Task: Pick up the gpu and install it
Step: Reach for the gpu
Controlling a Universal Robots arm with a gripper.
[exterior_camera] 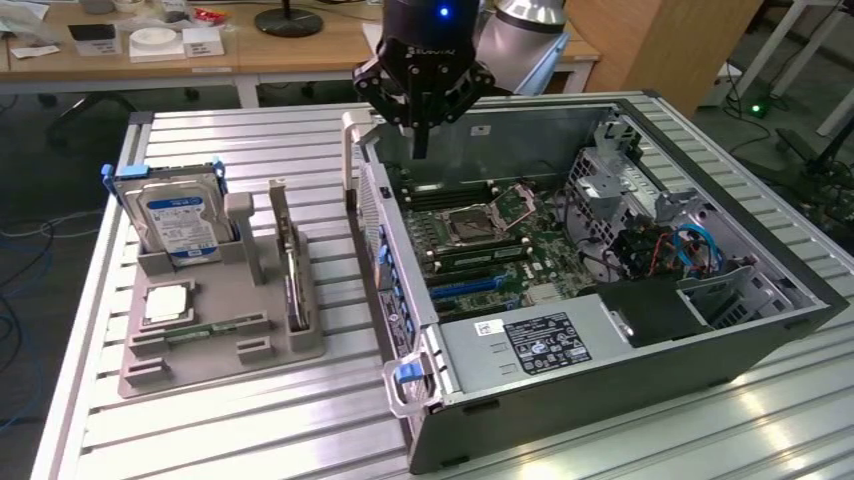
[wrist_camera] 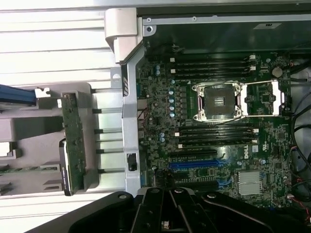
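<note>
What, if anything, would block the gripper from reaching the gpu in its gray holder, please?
Likely yes: the gpu stands upright in the holder with its top edge bare, and the gripper hovers above the computer case beside it.

Arm (exterior_camera: pixel 527 30) coming in from above, wrist vertical, black gripper (exterior_camera: pixel 419 148) pointing straight down, jaws closed together, empty, hanging in air.

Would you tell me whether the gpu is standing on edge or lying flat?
On edge: the gpu stands upright in a slot of the grey holder, outside the computer case.
</note>
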